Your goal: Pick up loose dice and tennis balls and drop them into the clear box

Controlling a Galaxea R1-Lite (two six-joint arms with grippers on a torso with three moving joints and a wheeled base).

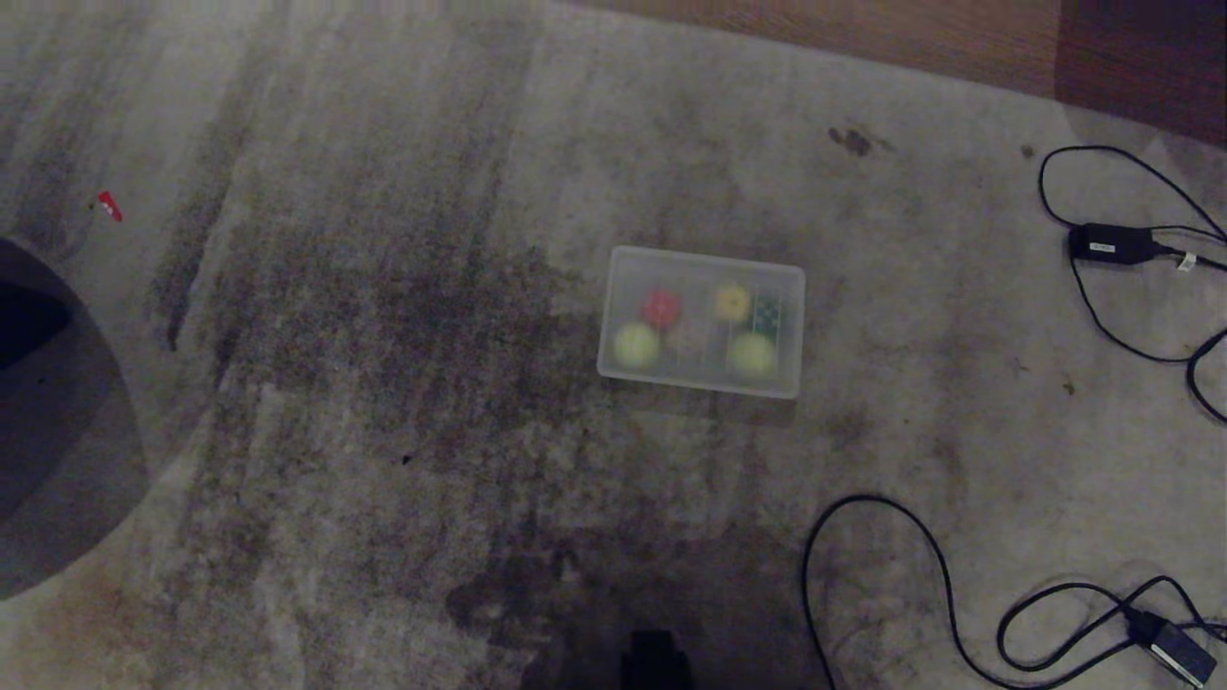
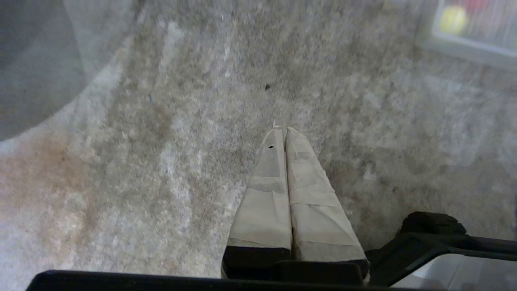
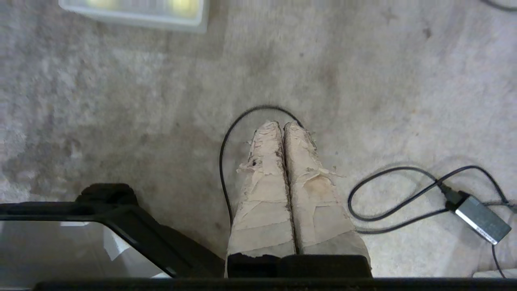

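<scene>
The clear box [image 1: 623, 264] lies on the grey carpet in the middle of the head view. Inside it I see a red die [image 1: 661, 307], a yellow die [image 1: 731, 302], a dark green die [image 1: 766, 313], a tan die [image 1: 690, 337] and two tennis balls [image 1: 636, 345] [image 1: 752, 354]. Neither arm shows in the head view. My left gripper [image 2: 281, 129] hangs shut and empty over bare carpet, with the clear box [image 2: 464, 46] far off. My right gripper [image 3: 281, 124] is shut and empty too, above a black cable loop; the clear box [image 3: 133, 18] lies well beyond it.
Black cables with power bricks [image 1: 1107, 242] [image 1: 1179, 652] lie on the carpet at the right. A dark round shape [image 1: 48, 431] sits at the left edge. Wooden floor [image 1: 863, 38] borders the carpet at the far side. A small red scrap [image 1: 109, 205] lies far left.
</scene>
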